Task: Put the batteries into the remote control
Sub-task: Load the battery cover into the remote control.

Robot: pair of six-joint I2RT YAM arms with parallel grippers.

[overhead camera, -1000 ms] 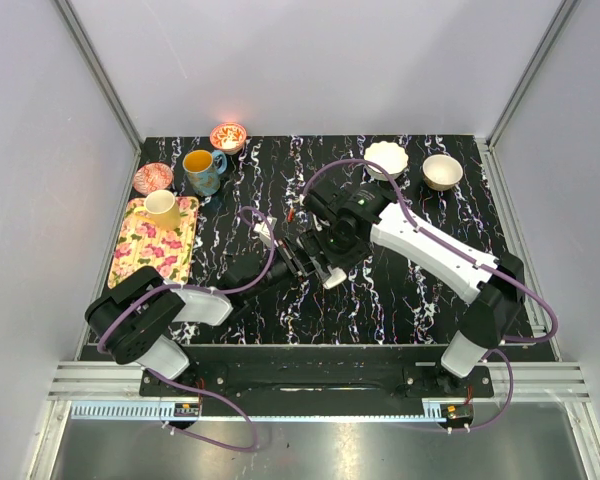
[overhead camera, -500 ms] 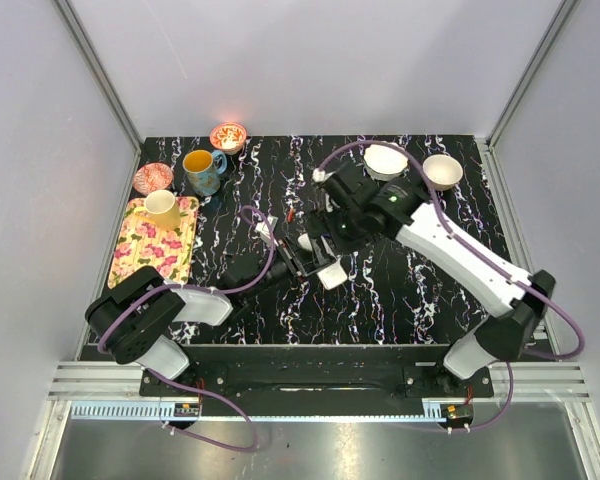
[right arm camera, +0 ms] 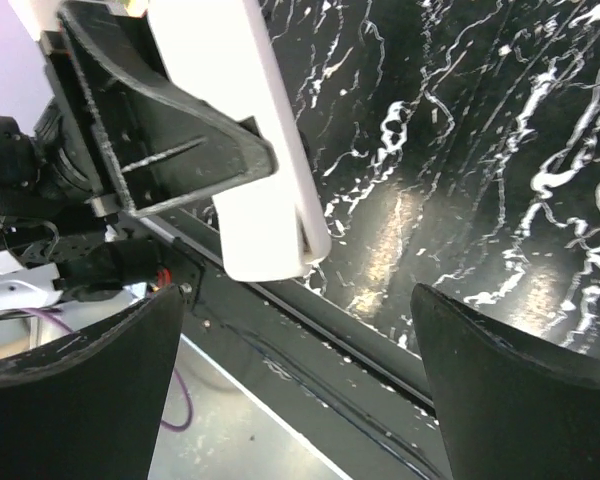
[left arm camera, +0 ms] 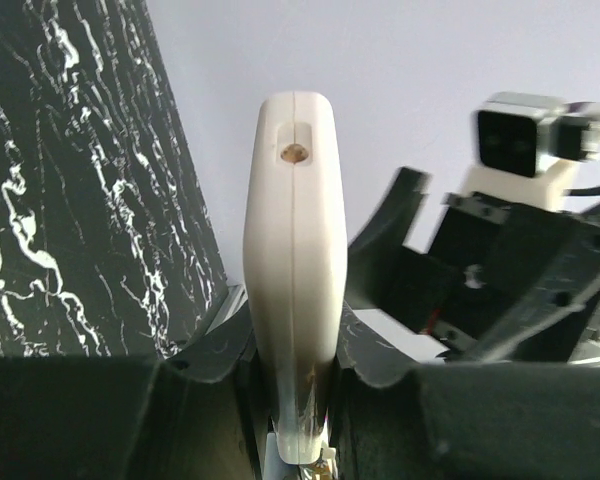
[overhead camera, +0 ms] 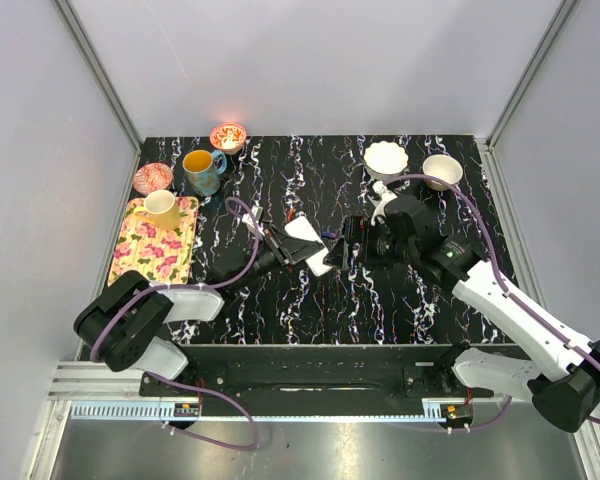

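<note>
White remote control (overhead camera: 308,243) sits clenched in your left gripper (overhead camera: 288,247), raised mid-table; your right gripper (overhead camera: 342,250), just right of it, gapes empty; batteries show on the table, so loading seems unfinished.

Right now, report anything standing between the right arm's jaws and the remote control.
Nothing visible does. The remote control is clamped in the left jaws, and the right jaws stand open facing it. The right wrist view shows only open space between their tips and the remote.
</note>
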